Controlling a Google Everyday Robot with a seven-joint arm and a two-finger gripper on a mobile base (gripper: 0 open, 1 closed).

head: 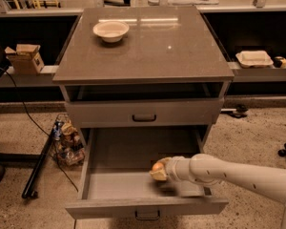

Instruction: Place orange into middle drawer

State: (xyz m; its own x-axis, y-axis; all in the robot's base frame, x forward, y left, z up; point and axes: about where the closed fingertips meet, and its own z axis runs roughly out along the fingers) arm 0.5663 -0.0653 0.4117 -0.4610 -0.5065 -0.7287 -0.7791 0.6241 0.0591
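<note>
At the near edge, at 6 o'clock, the wide, shallow grey middle drawer (115, 185) stood pulled out of the grey cabinet, its flat front carrying a small dark bar handle (148, 216). A smooth white robot arm (229, 173) reached in from 4 o'clock, crossing the drawer's right wall. Its pale pincer (162, 170) hung inside the drawer, right of centre and towards the front, opening to release the small, round, smooth orange (157, 168). The fruit sat at the pincer's tip, on its 9 o'clock side, over the drawer floor; whether it touched the floor could not be told.

Farther back, at 12 o'clock from the pincer, the matching grey upper drawer front (181, 112) was closed, with its own dark handle (144, 118). Above it lay the grey-brown glossy tabletop (152, 51), and near its far edge, at 11 o'clock, rested a cream round bowl (111, 31). Beyond, a brown cardboard box (24, 58) stood on a shelf at 9 o'clock and a pale flat tray (253, 57) at 3 o'clock.
</note>
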